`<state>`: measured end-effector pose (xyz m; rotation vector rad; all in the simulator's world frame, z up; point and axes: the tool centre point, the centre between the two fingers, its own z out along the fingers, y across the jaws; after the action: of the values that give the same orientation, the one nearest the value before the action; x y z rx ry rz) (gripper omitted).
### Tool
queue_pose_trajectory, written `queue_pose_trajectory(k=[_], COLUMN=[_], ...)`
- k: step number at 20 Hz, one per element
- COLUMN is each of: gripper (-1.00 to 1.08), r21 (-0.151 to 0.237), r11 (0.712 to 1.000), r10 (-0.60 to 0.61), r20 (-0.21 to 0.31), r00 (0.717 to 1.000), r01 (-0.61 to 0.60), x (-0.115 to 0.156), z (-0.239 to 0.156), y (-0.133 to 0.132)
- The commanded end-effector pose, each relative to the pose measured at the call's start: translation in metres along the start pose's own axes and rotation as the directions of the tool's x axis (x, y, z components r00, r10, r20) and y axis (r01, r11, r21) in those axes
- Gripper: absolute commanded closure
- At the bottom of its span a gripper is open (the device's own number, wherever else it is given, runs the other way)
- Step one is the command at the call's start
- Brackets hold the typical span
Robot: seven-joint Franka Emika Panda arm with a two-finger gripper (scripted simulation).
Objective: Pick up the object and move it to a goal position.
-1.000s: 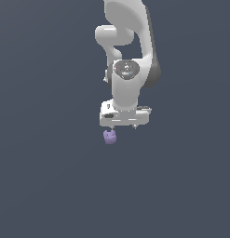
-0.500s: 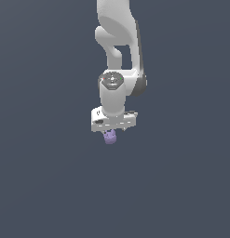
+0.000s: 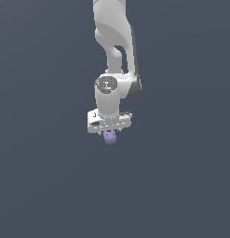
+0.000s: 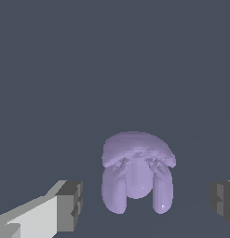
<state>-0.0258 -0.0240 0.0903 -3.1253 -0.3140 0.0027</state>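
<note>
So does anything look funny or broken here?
Nothing looks broken. The purple lump sits whole between the open fingers, a gap showing on each side.

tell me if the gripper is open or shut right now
Open: in the wrist view the gripper has clear gaps between each finger and the purple lump.

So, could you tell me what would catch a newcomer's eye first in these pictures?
The white arm hanging down the middle of the exterior view stands out against the plain dark grey. Next comes the small lavender object just beneath the gripper; the wrist view shows it between the open fingers, touching neither.
</note>
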Motion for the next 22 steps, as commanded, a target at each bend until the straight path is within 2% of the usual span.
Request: queue_pose_trajectory(k=[1,13,18,19,22], gripper=[-0.92,-0.92,-0.92,1.08,1.08], r21=[0.0,-0.001,-0.001,-0.001,-0.001], r11=[1.0,1.0,1.0,1.0,1.0], r10=[-0.001,-0.004,-0.004,-0.004,-0.004], r20=[-0.001,-0.002,-0.002,-0.002,-0.002], r00=[1.0,1.0,1.0,1.0,1.0], r01=[0.001,0.004,0.004,0.004,0.004], x=[0.0,-0.001,0.0,0.0,0.0], z=[0.0,0.044,0.051,0.051,0.051], y=[0.0,0.0,0.001,0.001,0.001])
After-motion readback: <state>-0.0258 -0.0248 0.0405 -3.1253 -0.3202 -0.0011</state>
